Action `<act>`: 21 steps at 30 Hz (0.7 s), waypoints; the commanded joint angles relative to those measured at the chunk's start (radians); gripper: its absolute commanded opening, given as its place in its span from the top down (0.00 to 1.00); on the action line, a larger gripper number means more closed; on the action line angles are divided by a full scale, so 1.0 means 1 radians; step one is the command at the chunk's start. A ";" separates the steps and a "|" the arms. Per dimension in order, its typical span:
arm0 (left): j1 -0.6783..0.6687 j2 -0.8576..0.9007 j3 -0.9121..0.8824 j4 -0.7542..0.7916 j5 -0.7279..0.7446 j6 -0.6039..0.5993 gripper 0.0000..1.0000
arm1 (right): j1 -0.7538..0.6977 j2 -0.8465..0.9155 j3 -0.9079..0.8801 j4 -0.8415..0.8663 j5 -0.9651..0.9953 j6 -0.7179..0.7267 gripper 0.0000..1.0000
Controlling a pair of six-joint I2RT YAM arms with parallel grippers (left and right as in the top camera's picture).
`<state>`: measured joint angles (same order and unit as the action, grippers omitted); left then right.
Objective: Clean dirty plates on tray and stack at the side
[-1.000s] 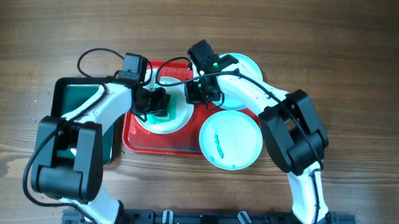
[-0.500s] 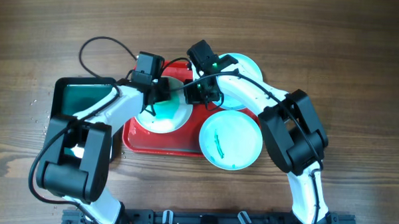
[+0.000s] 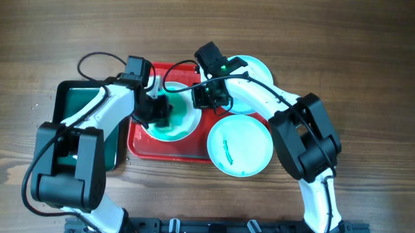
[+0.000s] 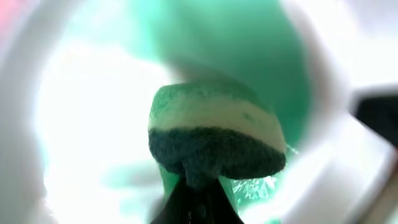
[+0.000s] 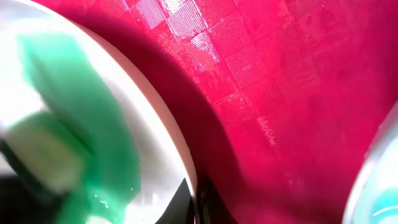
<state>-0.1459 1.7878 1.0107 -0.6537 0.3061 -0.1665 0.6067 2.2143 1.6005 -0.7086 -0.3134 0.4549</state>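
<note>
The white plate [image 3: 188, 121] lies on the red tray [image 3: 145, 149], wet with a green smear. My left gripper [image 3: 158, 110] is shut on a green-and-white sponge [image 4: 214, 137] and presses it on the plate's inside [image 4: 81, 124]. My right gripper [image 3: 206, 97] is shut on the white plate's right rim [image 5: 186, 168]; the tray floor [image 5: 280, 93] shows beside it. A pale turquoise plate [image 3: 239, 147] with a dark teal smear lies at the tray's front right corner. The second turquoise plate [image 3: 254, 70] lies at the back right, partly under my right arm.
A black basin with a green inside [image 3: 80, 102] stands left of the tray, under my left arm. Bare wooden table [image 3: 375, 81] lies to the right and at the back. A black cable [image 3: 99, 57] loops behind my left wrist.
My left gripper swung with the sponge to the plate's back right, then came back toward the plate's left side. The right gripper has stayed on the rim.
</note>
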 commanded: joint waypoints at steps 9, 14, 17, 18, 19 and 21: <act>-0.165 0.042 -0.042 0.220 -0.012 -0.063 0.96 | 0.004 0.034 -0.004 -0.004 0.023 0.016 0.96; -0.170 0.042 -0.042 0.359 -0.264 -0.124 0.96 | 0.004 0.034 -0.004 -0.008 0.023 0.016 0.96; -0.168 0.042 -0.042 0.384 -0.490 -0.197 0.96 | 0.004 0.034 -0.004 -0.008 0.023 0.016 0.96; -0.163 0.042 -0.042 0.387 -0.549 -0.214 0.96 | 0.004 0.034 -0.004 -0.008 0.023 0.016 0.96; -0.155 0.042 -0.042 0.394 -0.604 -0.216 0.96 | 0.004 0.034 -0.004 -0.009 0.023 0.016 0.96; -0.130 0.042 -0.042 0.400 -0.649 -0.216 0.96 | 0.004 0.034 -0.004 -0.008 0.023 0.016 0.96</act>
<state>-0.3103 1.8038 0.9733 -0.2592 -0.0654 -0.3367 0.6033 2.2143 1.6005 -0.7052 -0.3130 0.4595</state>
